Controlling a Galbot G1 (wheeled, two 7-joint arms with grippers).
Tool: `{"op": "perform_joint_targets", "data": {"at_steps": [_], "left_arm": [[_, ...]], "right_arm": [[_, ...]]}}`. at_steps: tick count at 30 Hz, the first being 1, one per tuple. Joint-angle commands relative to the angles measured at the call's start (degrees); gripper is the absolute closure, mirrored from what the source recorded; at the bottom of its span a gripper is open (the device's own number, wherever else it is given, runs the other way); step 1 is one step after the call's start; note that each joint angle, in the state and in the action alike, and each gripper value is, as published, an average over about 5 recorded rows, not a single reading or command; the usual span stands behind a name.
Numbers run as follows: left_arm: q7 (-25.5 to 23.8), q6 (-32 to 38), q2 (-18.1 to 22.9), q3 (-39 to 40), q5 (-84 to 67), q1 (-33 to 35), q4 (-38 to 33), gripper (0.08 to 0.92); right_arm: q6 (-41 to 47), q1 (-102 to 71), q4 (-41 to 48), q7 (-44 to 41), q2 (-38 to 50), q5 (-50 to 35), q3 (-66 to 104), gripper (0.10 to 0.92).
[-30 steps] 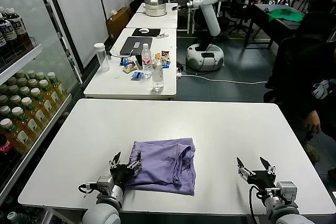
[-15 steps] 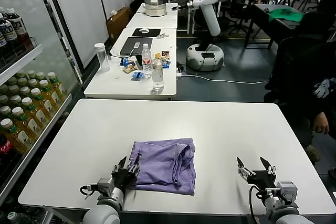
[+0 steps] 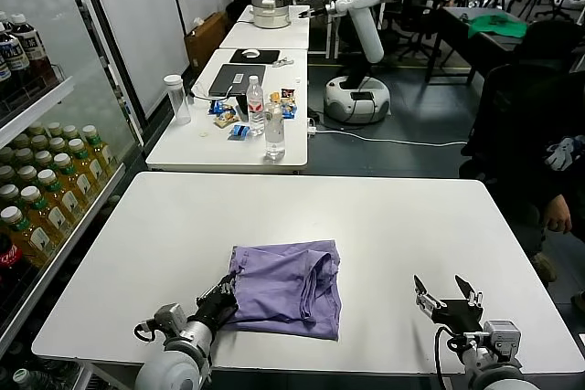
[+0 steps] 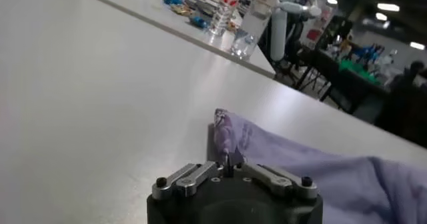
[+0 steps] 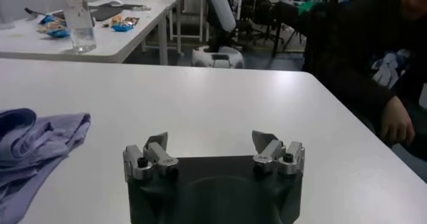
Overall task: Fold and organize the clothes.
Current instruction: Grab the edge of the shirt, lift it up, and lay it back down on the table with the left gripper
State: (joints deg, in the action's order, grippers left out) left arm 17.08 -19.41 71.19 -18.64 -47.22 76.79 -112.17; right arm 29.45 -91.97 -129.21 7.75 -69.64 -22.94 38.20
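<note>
Left gripper (image 3: pixel 219 300), jaws pinched on the left edge of the lavender T-shirt (image 3: pixel 288 288) lying folded lower-center w/ long axis left-right, is far nearer than the right gripper (image 3: pixel 447 300), spread open, idle lower right.

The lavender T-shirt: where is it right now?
In the head view the T-shirt lies folded on the white table, near its front edge, left of centre, with the left gripper pinching its left edge.

Bright, even overhead light fills the head view, leaving the smooth white rectangular tabletop (image 3: pixel 384 216) almost shadowless with a soft sheen. In the left wrist view, the far room is dark and blurred with small ceiling lamps glowing; nearby surfaces stay sharp.
</note>
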Motion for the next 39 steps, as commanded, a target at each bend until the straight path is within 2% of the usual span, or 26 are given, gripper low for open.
{"op": "perform_joint_targets", "data": {"at_steps": [1, 8, 16, 22, 26, 30, 36, 39], "left_arm": [[-0.4, 0.2, 0.6, -6.4, -20.2, 0.0, -1.4, 0.899], [-0.1, -1.5, -2.1, -17.0, -30.9, -0.1, -2.6, 0.902], [-0.3, -5.4, -10.5, -32.5, -38.2, -0.5, -1.3, 0.902], [-0.2, -7.6, -15.7, -36.0, -39.0, -1.2, -5.1, 0.902], [1.1, -7.4, -14.6, -29.2, -36.6, -2.4, -12.4, 0.902], [2.2, -6.5, -10.0, -16.4, -28.8, -5.2, -16.9, 0.902], [2.7, -6.2, 0.1, 4.4, -14.6, -11.9, -12.1, 0.902], [3.3, -6.3, 4.6, 11.5, -9.9, -14.9, -8.2, 0.902]], "right_arm": [[0.0, -0.3, -0.3, 0.0, -0.2, 0.0, 0.2, 0.203], [-0.1, -0.3, -0.4, 0.1, -0.5, 0.0, 0.3, 0.203], [-0.2, 0.4, 0.3, 0.1, -0.6, -0.2, 0.0, 0.203], [-0.2, 1.2, 0.8, 0.1, -0.8, -0.1, -0.8, 0.203], [-0.2, 1.3, 0.7, 0.1, -1.0, -0.1, -1.0, 0.203], [-0.3, 0.8, 0.2, 0.0, -0.8, -0.2, -0.5, 0.203], [-0.3, 0.4, -0.5, 0.0, -0.7, -0.3, 0.2, 0.203], [-0.3, 0.2, -0.9, 0.0, -0.2, -0.9, 1.0, 0.203]]}}
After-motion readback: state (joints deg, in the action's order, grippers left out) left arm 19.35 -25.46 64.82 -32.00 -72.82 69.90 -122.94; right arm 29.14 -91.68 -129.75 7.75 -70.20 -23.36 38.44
